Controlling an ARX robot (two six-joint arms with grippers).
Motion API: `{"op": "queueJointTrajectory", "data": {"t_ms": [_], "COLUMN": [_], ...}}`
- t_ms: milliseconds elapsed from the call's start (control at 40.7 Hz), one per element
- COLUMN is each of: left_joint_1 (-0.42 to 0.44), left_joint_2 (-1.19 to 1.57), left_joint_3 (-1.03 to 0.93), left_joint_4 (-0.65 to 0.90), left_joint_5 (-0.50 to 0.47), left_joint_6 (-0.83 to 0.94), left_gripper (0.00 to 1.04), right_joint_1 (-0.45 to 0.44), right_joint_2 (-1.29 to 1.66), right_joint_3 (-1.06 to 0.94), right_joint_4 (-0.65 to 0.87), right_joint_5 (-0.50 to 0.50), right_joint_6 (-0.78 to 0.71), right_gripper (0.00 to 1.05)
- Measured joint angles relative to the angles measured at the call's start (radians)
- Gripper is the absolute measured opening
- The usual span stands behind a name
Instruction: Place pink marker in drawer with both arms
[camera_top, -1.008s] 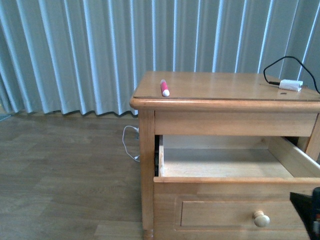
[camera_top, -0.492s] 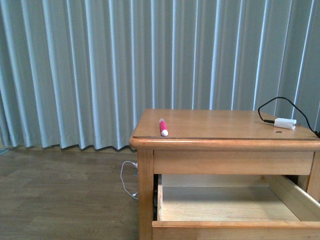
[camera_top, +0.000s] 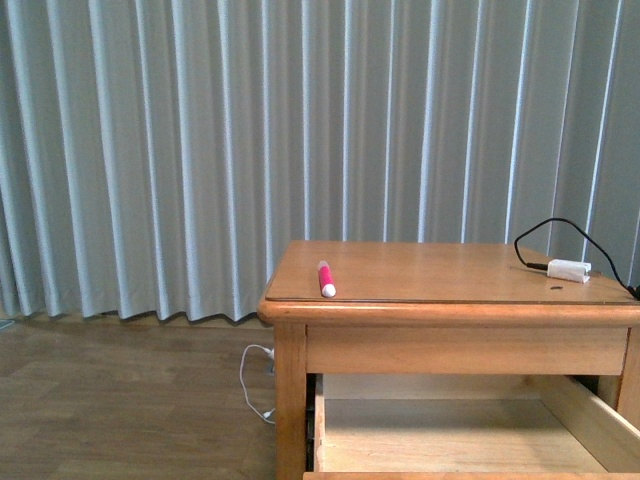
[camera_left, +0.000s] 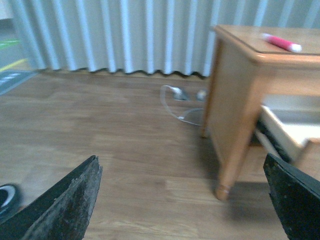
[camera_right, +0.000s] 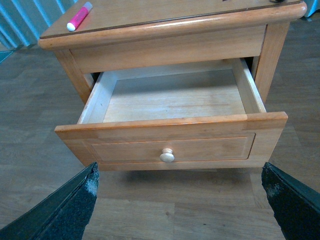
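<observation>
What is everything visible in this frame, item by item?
pink marker: one, pink with a white end, lying on the nightstand top near its front left corner
drawer: one, honey wood, pulled open, nothing inside
knob: one, pale wood, middle of the drawer front
nightstand: one, honey wood, standing on the floor
white plug: one, on a black cable, right side of the nightstand top
floor cable: one, white, beside the nightstand
curtains: grey-blue, pleated, behind
floor: brown wood-look
left jaws: black, spread open, empty
right jaws: black, spread open, empty, before the drawer
</observation>
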Motion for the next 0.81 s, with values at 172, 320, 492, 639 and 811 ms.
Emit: {"op": "queueJointTrajectory", "data": {"t_ms": [172,320,492,639,811], "left_joint_1": [-0.263,-0.342,-0.369,-0.381,-0.378], "left_joint_2": [0.330,0.759,1.134,1.418,1.706], "left_joint_3": [0.070,0.319,0.566,0.815,1.145], "left_joint_4": [0.138,0.406,0.503,0.503,0.394], "left_joint_5": [-0.463,-0.399,-0.327,-0.289,-0.277], "left_joint_6": [-0.066,-0.073,-0.049,-0.014,0.004], "left_gripper": [0.98,0.98,0.98,0.98,0.98], "right_joint_1": [0.000,0.000,0.000,0.000,0.000], "right_joint_2": [0.000,0.000,0.000,0.000,0.000], "right_joint_3": [0.000,0.000,0.000,0.000,0.000], "right_joint_4": [0.000,0.000,0.000,0.000,0.000], "right_joint_5": [0.000,0.000,0.000,0.000,0.000], "right_joint_6": [0.001,0.002,0.002,0.002,0.002], "right_gripper": [0.96,0.96,0.96,0.96,0.96]}}
